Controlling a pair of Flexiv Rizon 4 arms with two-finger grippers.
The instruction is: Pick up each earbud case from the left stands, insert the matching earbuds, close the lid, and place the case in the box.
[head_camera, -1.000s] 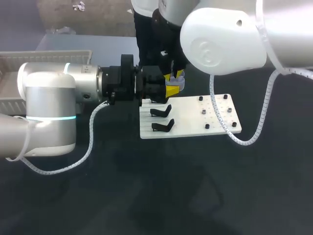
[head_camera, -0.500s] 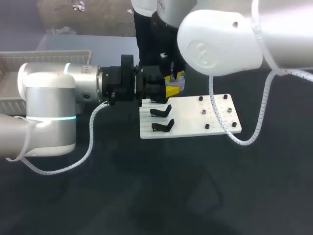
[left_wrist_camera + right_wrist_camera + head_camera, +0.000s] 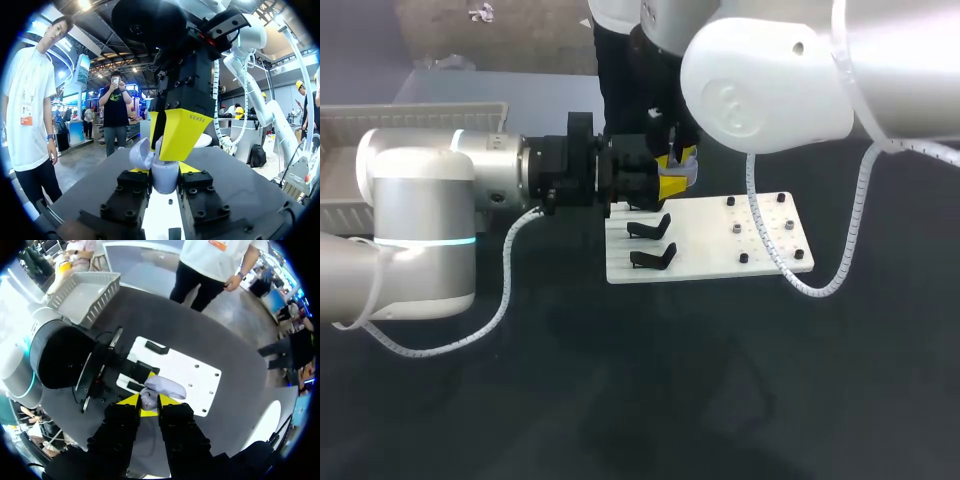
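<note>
My left gripper is shut on a pale grey earbud case and holds it upright above the far left of the white board. The case's lid is swung open. My right gripper comes down from above, its yellow fingertips right at the case's mouth. A small pale earbud shows between them. In the right wrist view the case sits between that gripper's tips, lid ahead. Two black stands on the board are bare.
Several small dark pegs dot the right half of the board. A white mesh basket stands at the far left of the table. My left arm's thick body lies across the left side.
The right arm's big casing has shifted slightly to the left. Both grippers and the case stay where they were.
</note>
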